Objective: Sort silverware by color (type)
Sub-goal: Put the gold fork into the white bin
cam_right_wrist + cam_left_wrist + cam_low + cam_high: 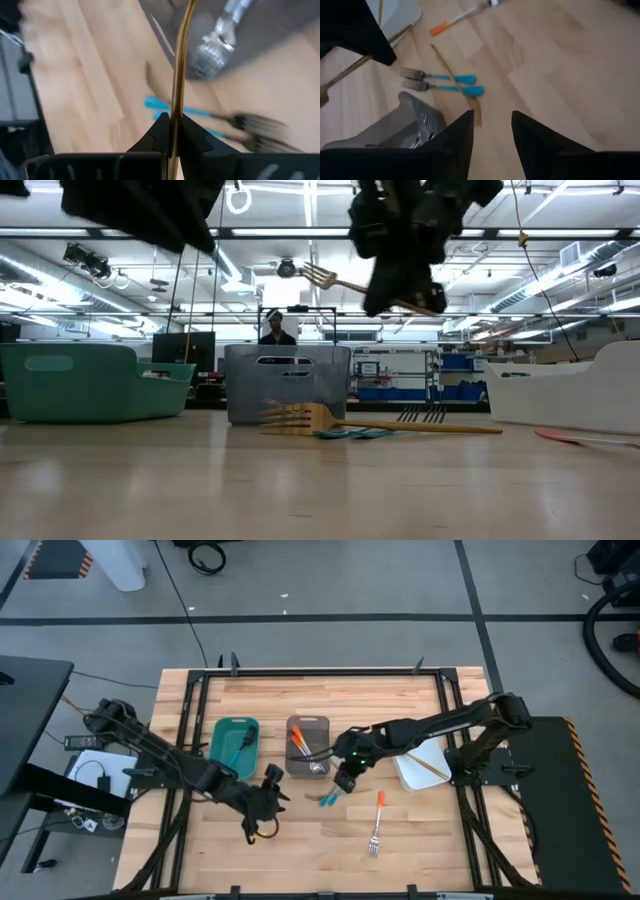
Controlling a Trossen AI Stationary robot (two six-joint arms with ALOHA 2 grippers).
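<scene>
Currently the right gripper [346, 780] sits mid-frame in the high view, just below the grey tray [308, 746], fingers clamped narrow on a gold fork [176, 75] — low view shows that fork lifted clear of the table, tines toward the left of frame. So the step in hand looks like carrying a gold piece to its bin.

Other gold piece already lies in the white tray [421, 765] at right of centre, so my read is the next move swings the held fork rightward over that tray's rim and lets go. Needs enough height to clear the rim.

Left gripper [258, 808] hovers lower left of centre, fingers partly open, holding nothing.

Rest of the silverware:
- two blue-handled forks [447, 82] on the table side by side, just below the grey tray
- second gold fork [380, 423] lying on the table close by them
- orange-handled fork [378, 822] alone, lower right of centre
- orange handles [299, 745] already in the grey tray
- teal tray [235, 739] left of the grey one — contents hard to tell

Room: open wood between the right gripper and the white tray; the orange fork lies below that path. Lower table is mostly bare. The table frame's black rails run along the edges.
</scene>
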